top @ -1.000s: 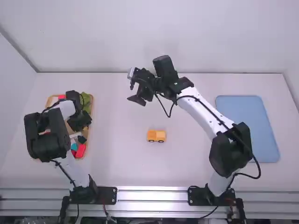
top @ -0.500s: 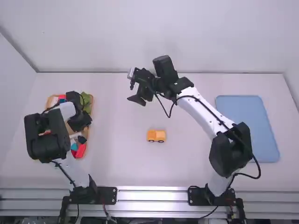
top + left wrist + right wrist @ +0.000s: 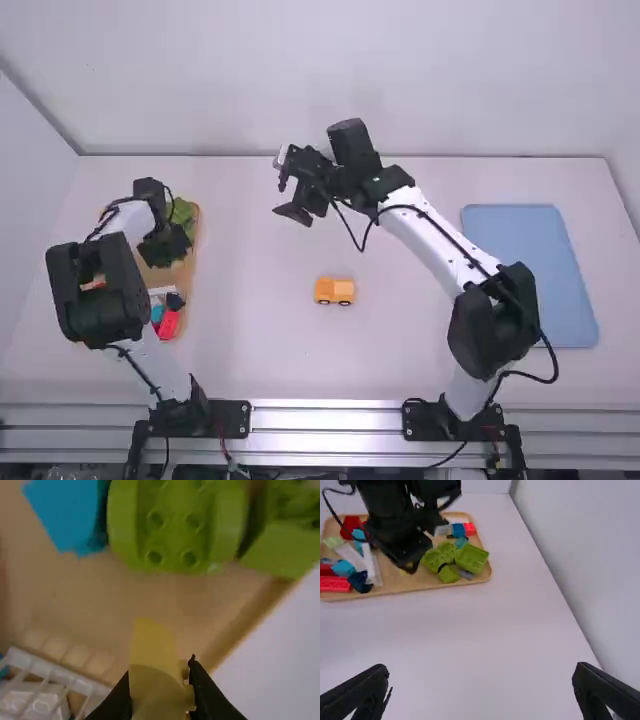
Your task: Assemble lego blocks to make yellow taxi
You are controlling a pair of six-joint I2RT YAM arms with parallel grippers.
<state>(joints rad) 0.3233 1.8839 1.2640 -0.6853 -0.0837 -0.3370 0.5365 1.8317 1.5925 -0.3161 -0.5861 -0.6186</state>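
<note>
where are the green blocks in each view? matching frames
High view: green blocks at the wooden tray's far end.
Left wrist view: green blocks between blue block and tray rim.
Right wrist view: green blocks near a tray corner.
Shared landmark: tray rim.

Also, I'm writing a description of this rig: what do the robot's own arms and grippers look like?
The left arm and right arm have smooth white links and chunky black joints. A thin black cable loops along the right one; the left has similar cabling. The left gripper and right gripper are black; the right one's fingers taper toward rounded tips.
</note>
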